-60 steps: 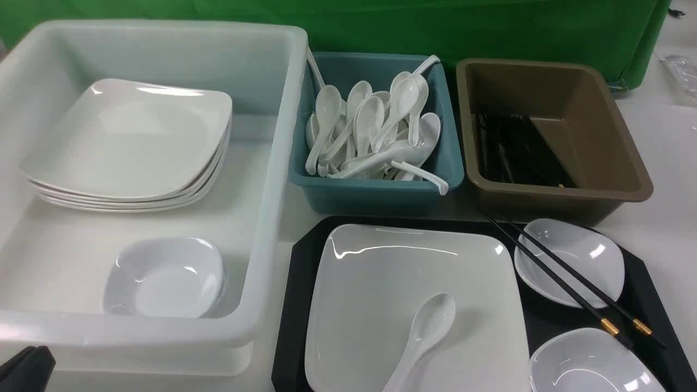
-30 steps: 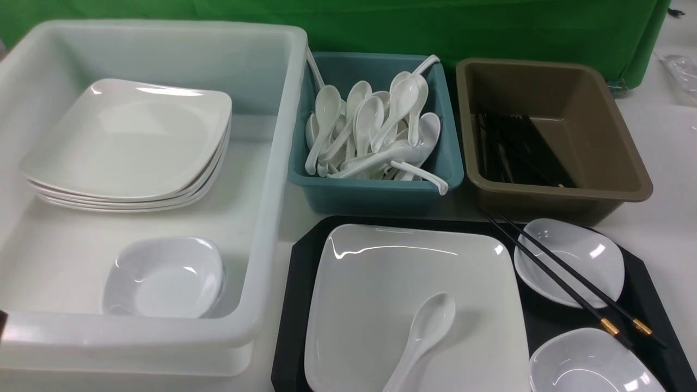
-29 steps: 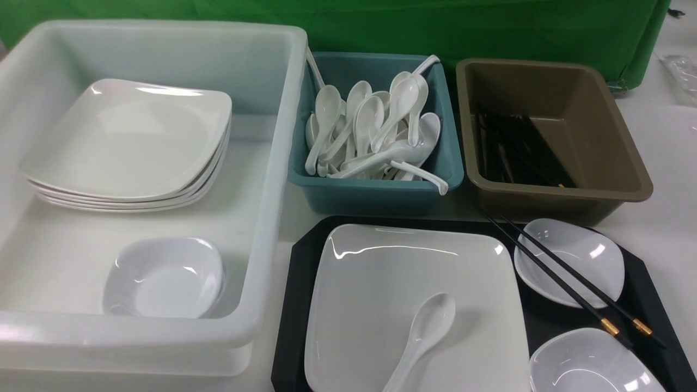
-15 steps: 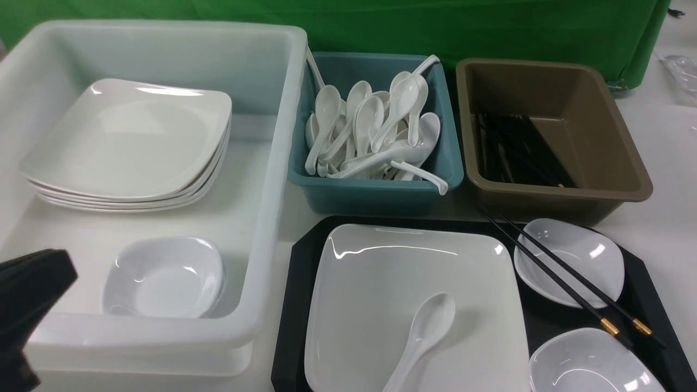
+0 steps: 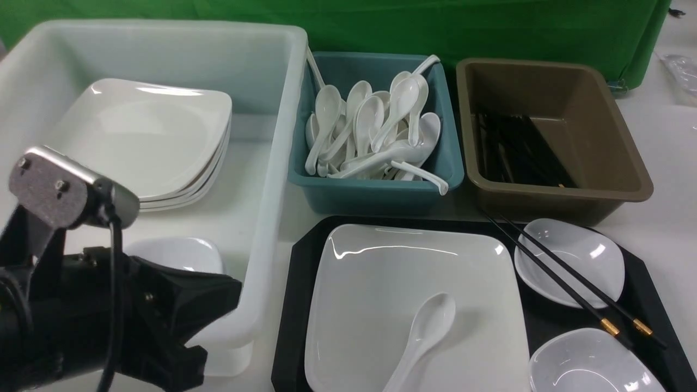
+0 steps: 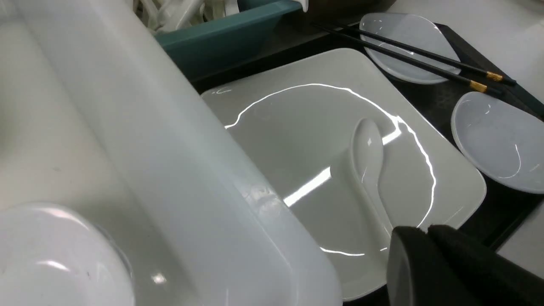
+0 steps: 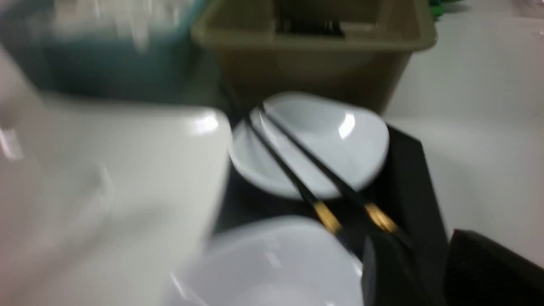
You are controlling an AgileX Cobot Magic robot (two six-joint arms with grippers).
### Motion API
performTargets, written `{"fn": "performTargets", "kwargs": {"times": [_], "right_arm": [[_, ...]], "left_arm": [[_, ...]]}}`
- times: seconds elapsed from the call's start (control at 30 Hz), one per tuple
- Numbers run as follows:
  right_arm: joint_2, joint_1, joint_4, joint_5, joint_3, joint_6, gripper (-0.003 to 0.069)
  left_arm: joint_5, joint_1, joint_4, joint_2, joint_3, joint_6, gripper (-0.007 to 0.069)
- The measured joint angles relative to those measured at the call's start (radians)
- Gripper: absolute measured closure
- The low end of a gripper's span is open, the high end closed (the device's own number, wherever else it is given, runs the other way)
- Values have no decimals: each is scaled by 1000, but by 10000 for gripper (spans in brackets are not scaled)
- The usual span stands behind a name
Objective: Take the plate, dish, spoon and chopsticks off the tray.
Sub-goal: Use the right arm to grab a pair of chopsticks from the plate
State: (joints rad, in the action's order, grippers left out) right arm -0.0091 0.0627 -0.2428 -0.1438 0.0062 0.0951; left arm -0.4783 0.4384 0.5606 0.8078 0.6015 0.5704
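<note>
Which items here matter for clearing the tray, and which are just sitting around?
Job: plate, spoon, chopsticks, far dish, near dish, tray.
Bystanders: stacked plates in white tub, spoons in teal bin, brown bin, green cloth.

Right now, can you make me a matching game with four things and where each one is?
Things:
1. spoon
2. chopsticks
3. plate
4. stack of plates

Places:
A. inside the white tub
B. lying on the plate
C. resting across a small dish
D. sitting on the black tray

Right pairs: 1-B, 2-C, 3-D, 4-A
</note>
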Motion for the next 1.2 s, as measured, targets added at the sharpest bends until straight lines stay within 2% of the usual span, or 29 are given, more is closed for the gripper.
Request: {"fn": "performTargets", "kwargs": {"times": [0.2, 0.3, 0.37, 0.47, 0.6, 0.7, 0.8, 0.83, 0.9, 1.0, 1.03, 1.2], "right_arm": [[0, 1, -54, 206, 0, -323, 420], [18, 11, -55, 170, -21, -346, 464], [69, 34, -55, 91, -80, -302, 493], [196, 80, -55, -25, -219, -168, 519], [538, 160, -55, -267, -494, 93, 526], [792, 182, -52, -413, -644, 201, 522], [973, 182, -36, -480, -751, 245, 506], [1112, 182, -10, -520, -829, 260, 482], [1208, 182, 20, -545, -892, 264, 448], [1396, 182, 75, -585, -1009, 267, 348], [1396, 182, 75, -585, -1009, 267, 348], [1611, 182, 147, -603, -1123, 270, 192]], "left_arm": [[6, 0, -1, 0, 0, 10, 608], [13, 0, 10, 0, 0, 13, 608], [20, 0, 13, 0, 0, 16, 608], [31, 0, 17, 0, 0, 27, 608], [31, 0, 21, -2, 1, 47, 608], [20, 0, 39, -24, 1, 78, 608], [6, 0, 58, -61, 1, 109, 608], [-5, 0, 64, -104, 1, 136, 608], [-14, 0, 64, -137, 1, 157, 608], [-37, 0, 62, -181, 1, 164, 608], [-38, 0, 62, -182, 1, 164, 608], [-53, 0, 61, -193, 1, 167, 608]]}}
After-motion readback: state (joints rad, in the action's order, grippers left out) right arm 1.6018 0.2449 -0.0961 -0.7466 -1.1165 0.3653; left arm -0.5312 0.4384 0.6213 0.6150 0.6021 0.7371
